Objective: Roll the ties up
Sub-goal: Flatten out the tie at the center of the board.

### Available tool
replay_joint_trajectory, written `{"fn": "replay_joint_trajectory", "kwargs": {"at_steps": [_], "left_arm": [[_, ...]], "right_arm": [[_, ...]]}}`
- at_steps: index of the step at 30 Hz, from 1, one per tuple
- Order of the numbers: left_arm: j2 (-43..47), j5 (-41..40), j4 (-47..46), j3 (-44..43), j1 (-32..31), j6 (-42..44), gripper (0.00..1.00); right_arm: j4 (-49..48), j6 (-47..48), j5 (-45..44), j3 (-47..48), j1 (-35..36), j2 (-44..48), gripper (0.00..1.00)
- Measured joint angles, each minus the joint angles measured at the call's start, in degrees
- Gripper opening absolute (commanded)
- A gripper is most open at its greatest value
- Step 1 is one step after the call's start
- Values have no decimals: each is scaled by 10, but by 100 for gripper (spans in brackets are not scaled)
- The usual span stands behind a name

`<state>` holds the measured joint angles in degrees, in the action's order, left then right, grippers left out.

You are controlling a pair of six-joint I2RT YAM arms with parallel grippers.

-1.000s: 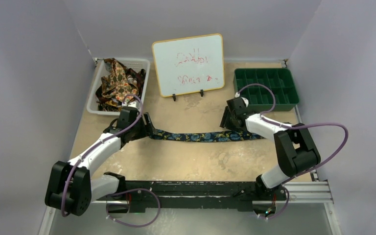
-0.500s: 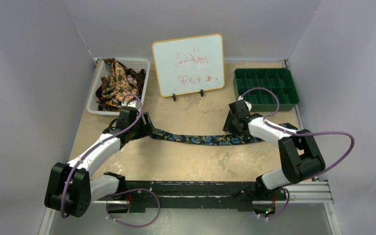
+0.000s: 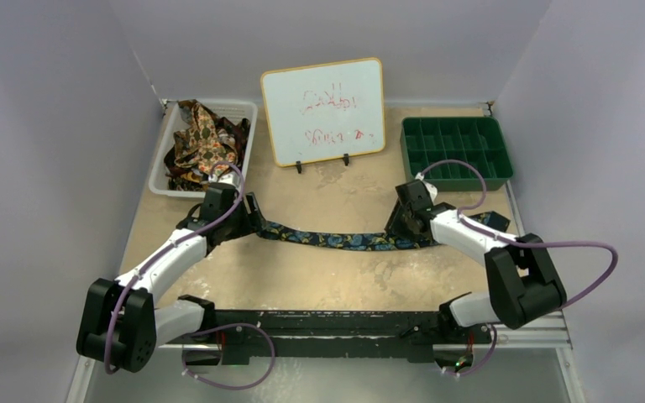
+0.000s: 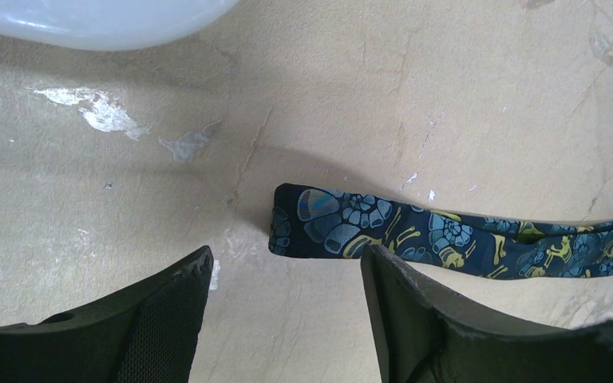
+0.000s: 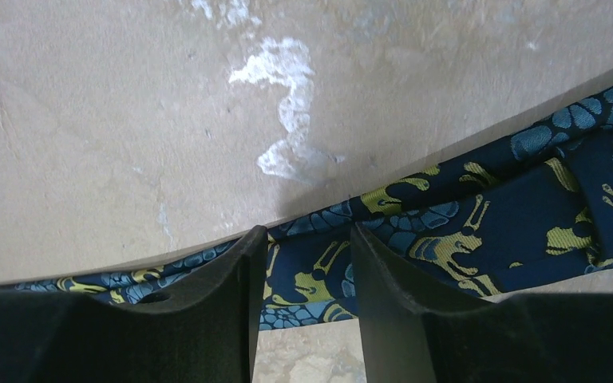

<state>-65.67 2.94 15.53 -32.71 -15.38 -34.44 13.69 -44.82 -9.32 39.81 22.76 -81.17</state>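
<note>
Navy tie [image 4: 343, 231] end flat on table [image 4: 447, 96], just beyond left hand [image 4: 285, 267], fingers apart.

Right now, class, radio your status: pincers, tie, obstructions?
Left pincer open over end of navy tie. Right pincer open, astride it. Tie stretched out, unrolled. Nothing blocking.

The tan, scuffed tabletop [image 3: 319, 281] carries a white plastic basket [image 3: 160, 164] at its far left corner, a wood-framed whiteboard [image 3: 323, 109] at far centre, a green compartmented plastic tray [image 3: 456, 154] at far right, and a long navy necktie [image 3: 336, 239] with blue and gold print, stretched flat across the middle.
</note>
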Motion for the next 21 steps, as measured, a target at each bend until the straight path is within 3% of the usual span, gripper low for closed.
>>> {"fn": "replay_joint_trajectory", "kwargs": {"at_steps": [9, 21], "left_arm": [[0, -3, 0, 0, 0, 0, 68], [-16, 3, -5, 7, 4, 0, 68]], "right_arm": [[39, -28, 9, -28, 5, 47, 43], [134, -92, -24, -21, 5, 113, 49]]}}
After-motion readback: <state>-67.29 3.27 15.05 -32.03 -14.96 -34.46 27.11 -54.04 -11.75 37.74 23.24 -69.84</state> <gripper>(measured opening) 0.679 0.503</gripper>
